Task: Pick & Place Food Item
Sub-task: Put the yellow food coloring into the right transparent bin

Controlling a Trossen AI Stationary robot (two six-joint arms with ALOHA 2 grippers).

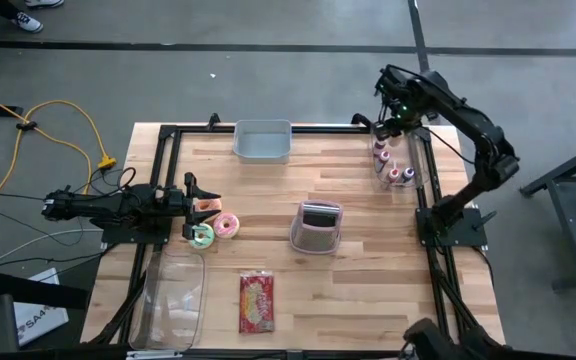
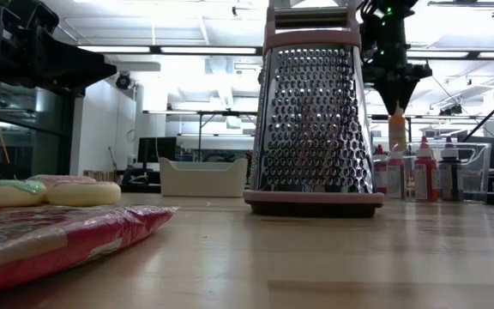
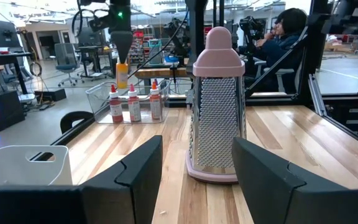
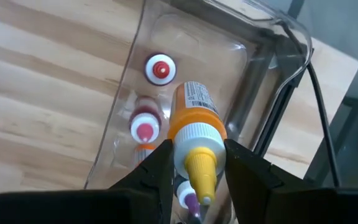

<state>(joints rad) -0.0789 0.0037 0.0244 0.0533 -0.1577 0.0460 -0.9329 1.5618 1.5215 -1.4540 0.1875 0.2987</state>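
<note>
My right gripper (image 1: 386, 130) hangs over the table's far right corner, pointing down, shut on an orange bottle (image 4: 194, 102) with a white cap and yellow nozzle. The bottle (image 2: 397, 129) hangs over a clear bin (image 4: 253, 93) in which several red-capped bottles (image 4: 160, 68) stand upright. My left gripper (image 1: 196, 207) waits open and level at the table's left edge, next to the donuts (image 1: 226, 225), with nothing between its fingers (image 3: 142, 168). My right gripper pinches the bottle's white cap (image 4: 194, 144), just under the yellow nozzle, between its two fingers (image 4: 160, 168). The fingers come from above, pointing down. The bottle hangs upright below them (image 3: 122, 74), lifted over the bin, its bottom about level with the other bottles' tops.
A pink-trimmed box grater (image 1: 316, 227) stands mid-table. A grey tub (image 1: 263, 140) sits at the far edge, a clear tray (image 1: 173, 300) at the near left, a red packet (image 1: 256, 302) beside it. A black frame rail (image 1: 428, 180) runs along the bin. A seated person (image 3: 284, 31) is in the room beyond.
</note>
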